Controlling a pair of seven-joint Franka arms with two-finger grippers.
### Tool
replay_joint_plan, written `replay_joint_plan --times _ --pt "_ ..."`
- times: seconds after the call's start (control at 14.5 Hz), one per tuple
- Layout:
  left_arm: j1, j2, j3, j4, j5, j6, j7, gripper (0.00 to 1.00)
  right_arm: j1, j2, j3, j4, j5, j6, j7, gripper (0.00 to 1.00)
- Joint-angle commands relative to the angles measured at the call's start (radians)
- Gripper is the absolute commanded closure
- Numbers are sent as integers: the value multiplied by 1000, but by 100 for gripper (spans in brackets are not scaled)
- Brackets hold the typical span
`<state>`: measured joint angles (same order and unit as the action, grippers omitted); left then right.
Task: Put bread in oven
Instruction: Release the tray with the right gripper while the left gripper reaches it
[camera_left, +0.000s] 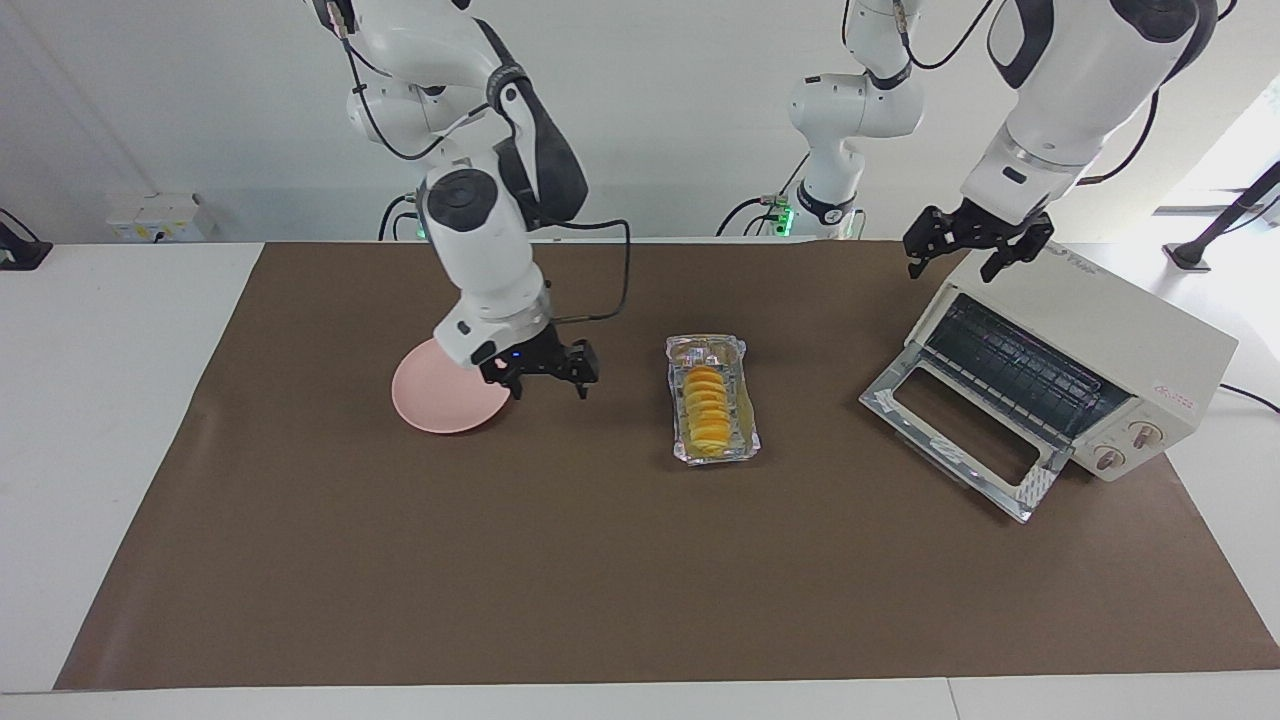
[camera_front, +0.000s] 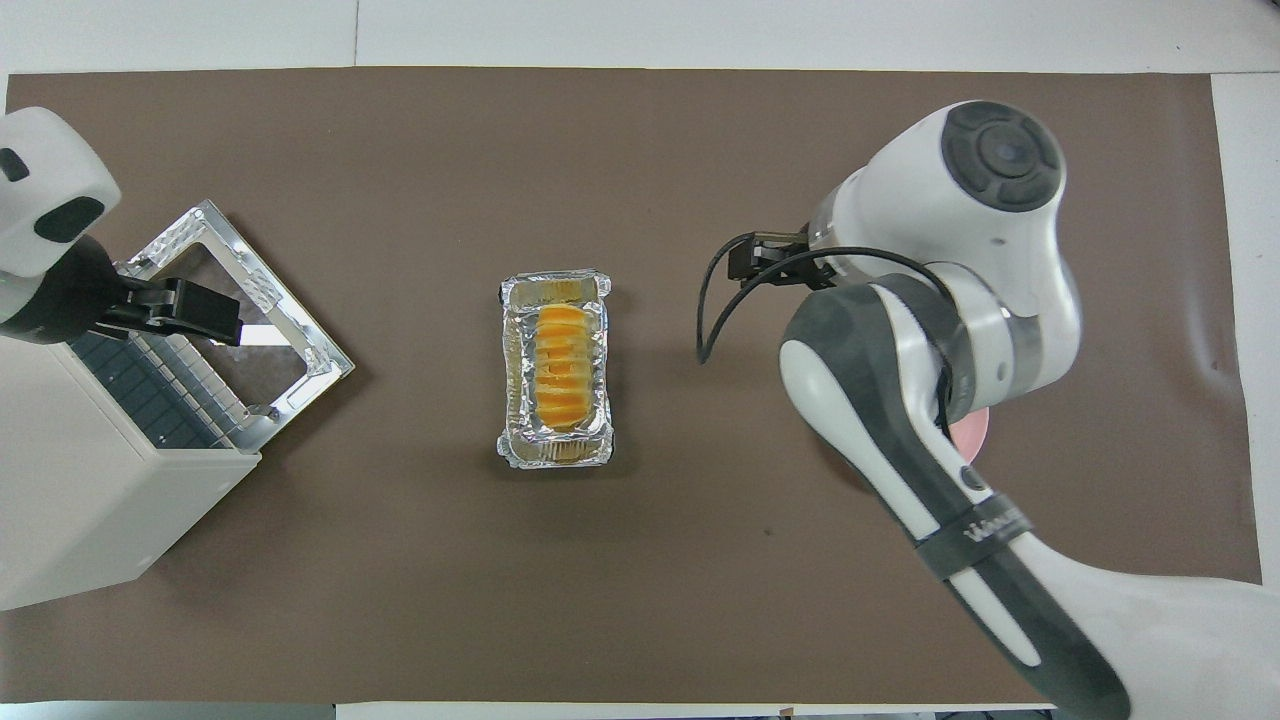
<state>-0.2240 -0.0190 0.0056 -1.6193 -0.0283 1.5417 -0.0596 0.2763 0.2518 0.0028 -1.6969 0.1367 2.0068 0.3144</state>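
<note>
Facing view: bread (camera_left: 707, 411) lying in a foil tray (camera_left: 741, 441) near the middle of the brown mat (camera_left: 600, 580) on the desk (camera_left: 100, 420), untouched. Oven (camera_left: 1100, 360) at the left arm's end of the desk, door (camera_left: 965, 440) dropped open, rack showing inside, two knobs on the front. Pink plate (camera_left: 440, 405) toward the right arm's end, well apart from the tray. Right end effector (camera_left: 549, 385) raised over the mat between plate and tray, just beside the plate's edge, fingers spread, gripping nothing. Left end effector (camera_left: 966, 260) up over the oven's top corner nearest the robots, fingers spread too, empty.

Overhead view: bread (camera_front: 562, 365) in the tray (camera_front: 520, 445), mid-mat. Oven (camera_front: 90, 500) with its open door (camera_front: 300, 330) pointing toward the tray. Left end effector (camera_front: 230, 326) above the door opening. Right end effector (camera_front: 745, 265) over bare mat (camera_front: 640, 580) between tray and plate (camera_front: 975, 430); plate mostly covered by the arm, only a pink sliver peeking out.
</note>
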Motion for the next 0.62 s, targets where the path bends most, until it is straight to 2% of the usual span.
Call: replay_joint_plan --times 0.0,0.21,0.42,0.55 --pt "-154 -39 7 -69 2 61 -150 0 -109 -46 11 -7 8 -65 -196 0" --pt "-285 19 7 -97 -1 187 -345 0 -202 -100 9 -7 -6 -146 -381 0" --pt "-385 189 8 -32 -10 274 -471 0 -265 -157 9 -9 -46 -233 -464 0" --pt "-412 295 7 -10 -10 354 -479 0 -279 -181 8 -9 -77 -275 -511 0"
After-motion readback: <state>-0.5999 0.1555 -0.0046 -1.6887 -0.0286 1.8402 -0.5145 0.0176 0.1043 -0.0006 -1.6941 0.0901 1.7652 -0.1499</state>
